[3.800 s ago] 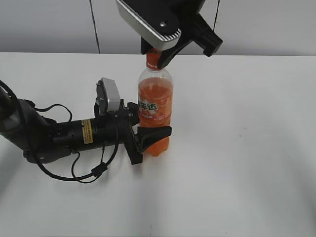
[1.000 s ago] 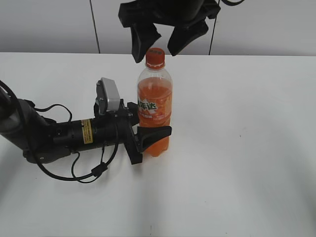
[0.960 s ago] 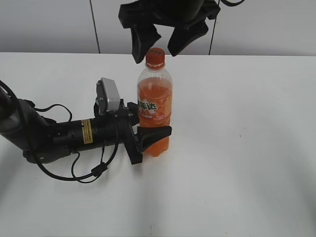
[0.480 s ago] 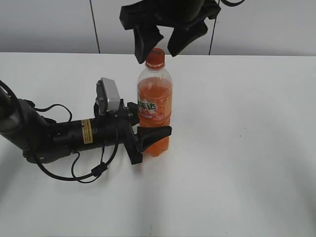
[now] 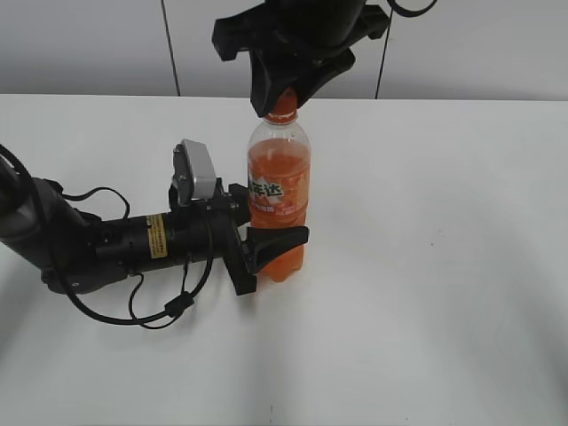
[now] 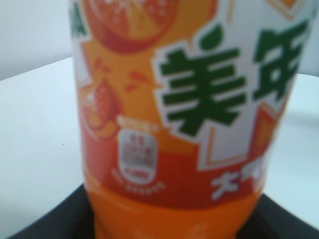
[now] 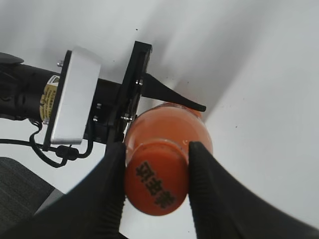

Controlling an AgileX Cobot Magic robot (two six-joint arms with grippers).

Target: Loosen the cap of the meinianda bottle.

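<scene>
The meinianda bottle (image 5: pixel 279 191) stands upright on the white table, full of orange drink, with its label facing my left wrist camera (image 6: pixel 184 124). My left gripper (image 5: pixel 273 224) lies low along the table and is shut on the bottle's lower body; its dark jaws show at the bottom corners of the left wrist view. From above, my right gripper (image 5: pixel 282 99) has come down over the orange cap (image 7: pixel 154 177). Its two black fingers (image 7: pixel 107 189) press the cap's sides, so it is shut on the cap. Much of the cap's front shows in the exterior view.
The left arm and its looping cable (image 5: pixel 133 306) lie on the table (image 5: pixel 444 266) left of the bottle. A white camera box (image 5: pixel 197 173) sits on that wrist. A pale panelled wall runs behind the table's far edge.
The right gripper's fingers, spread wide on either side of the cap a second ago, have dropped slightly and closed onto it. Bottle and left arm have not moved.
</scene>
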